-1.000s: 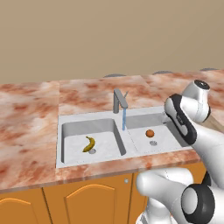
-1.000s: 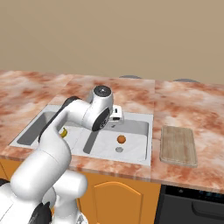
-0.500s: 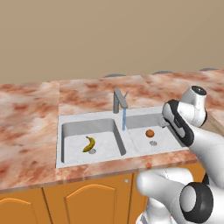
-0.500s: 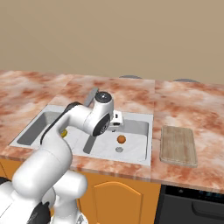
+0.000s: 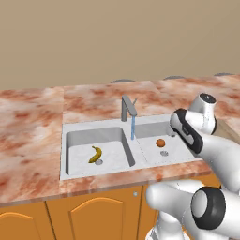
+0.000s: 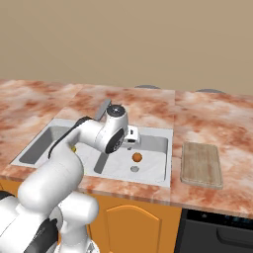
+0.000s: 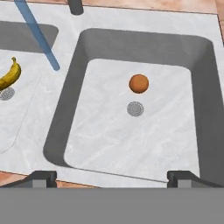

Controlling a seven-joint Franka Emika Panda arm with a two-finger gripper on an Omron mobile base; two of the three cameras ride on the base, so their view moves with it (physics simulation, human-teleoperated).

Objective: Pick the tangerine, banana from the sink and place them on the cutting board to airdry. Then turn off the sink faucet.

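Observation:
The tangerine (image 7: 138,83) lies on the floor of the sink's (image 5: 136,157) right basin, just above the round drain (image 7: 135,108). It also shows as a small orange ball, the tangerine (image 5: 161,142), (image 6: 137,157). The banana (image 5: 96,154) rests in the left basin near that basin's drain; in the hand view the banana (image 7: 9,75) sits at the left edge. My gripper (image 7: 113,177) hovers open above the right basin's near side, well short of the tangerine, holding nothing. The sink faucet (image 5: 126,108) pours a blue stream (image 5: 133,127). The cutting board (image 6: 200,164) lies on the counter right of the sink.
Marble-patterned counter (image 5: 33,140) surrounds the sink. The basin walls (image 7: 65,109) drop steeply around the tangerine. The water stream (image 7: 39,37) falls by the divider between the basins. A beige wall stands behind the counter, orange cabinet doors (image 5: 93,215) below.
The hand has come down and forward over the right basin, closer to the tangerine. The fruits, faucet and running water are as before; the jaws stay open.

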